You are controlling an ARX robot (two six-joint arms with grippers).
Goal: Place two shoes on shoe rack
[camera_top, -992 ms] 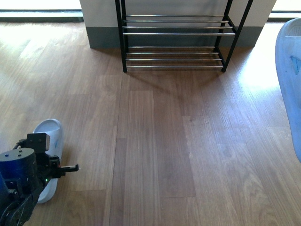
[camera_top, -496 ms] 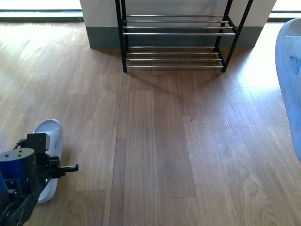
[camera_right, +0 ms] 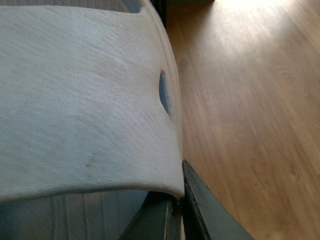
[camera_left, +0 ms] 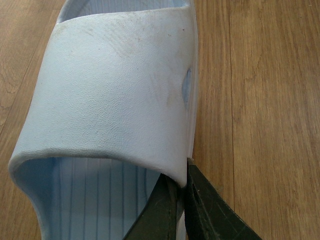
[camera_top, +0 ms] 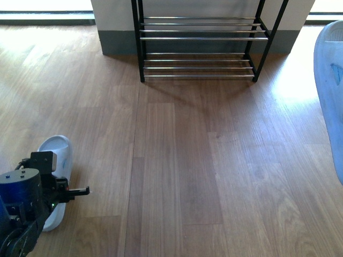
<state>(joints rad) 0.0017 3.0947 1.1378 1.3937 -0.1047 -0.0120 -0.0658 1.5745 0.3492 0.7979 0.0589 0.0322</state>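
Across the far end of the wooden floor (camera_top: 177, 160) stands the shoe rack (camera_top: 199, 38), its rods bare and well apart from both arms. At the front view's right edge the lifted slide (camera_top: 329, 91) hangs large and close to the camera, clear of the boards. On the robot's left the grounded slide (camera_top: 56, 152) lies on the floor, partly under the left arm (camera_top: 24, 201).

Nothing has shifted over the last second: rack, slides and arm sit exactly as before. I judge this a pause with both grasps made and the carry to the rack not yet begun.

The wrist views supply what the front view cannot. The left gripper (camera_left: 181, 207) pinches the strap edge of the grounded slide, one finger under the strap and one outside. The right gripper (camera_right: 177, 212), out of sight from the front, nips the lifted slide's strap the same way.
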